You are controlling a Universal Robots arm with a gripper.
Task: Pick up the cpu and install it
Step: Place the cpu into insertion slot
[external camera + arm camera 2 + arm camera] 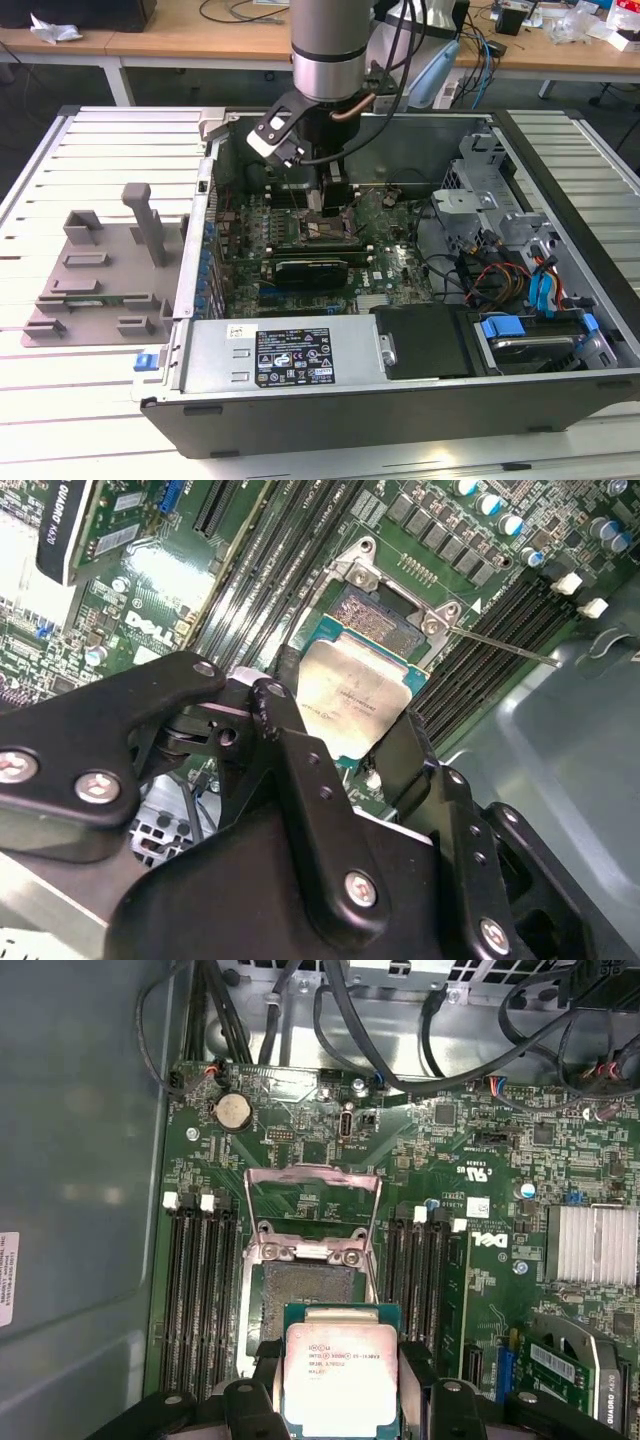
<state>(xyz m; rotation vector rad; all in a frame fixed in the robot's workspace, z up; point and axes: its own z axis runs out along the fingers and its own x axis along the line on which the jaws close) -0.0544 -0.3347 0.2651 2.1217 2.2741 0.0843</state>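
1. Slatted white counter (90, 140) carries the work, and wooden desks (180, 35) stand behind it in the exterior view.
2. An open computer case (400, 425) lies on the counter with its green board (395, 265) facing up. A grey plastic tray (95, 275) sits just beside the case on the exterior view's left.
3. The arm (325, 45) reaches down into the case. Its pincer (325, 195) hangs low over the board, near a long black card (312, 270).
4. In the first wrist view the pincer is drawn in narrow on the cpu (340, 1365). A black finger (265, 1372) presses against each of two opposite edges, and the silvery top faces up.
5. The cpu sits at the near edge of the dark square socket (300, 1285) and partly overlaps it. Whether it touches the socket cannot be told.
6. The metal frame (312, 1173) of the socket is swung up and open, on the far side of the socket from the cpu.
7. Rows of black memory slots (195, 1290) flank the socket on both sides.
8. Further along the board are a round coin battery (232, 1112) and a ribbed silver heatsink (592, 1245), both well apart from the cpu.
9. In the second wrist view a thin metal lever (500, 645) sticks out from the socket's corner towards the case wall.
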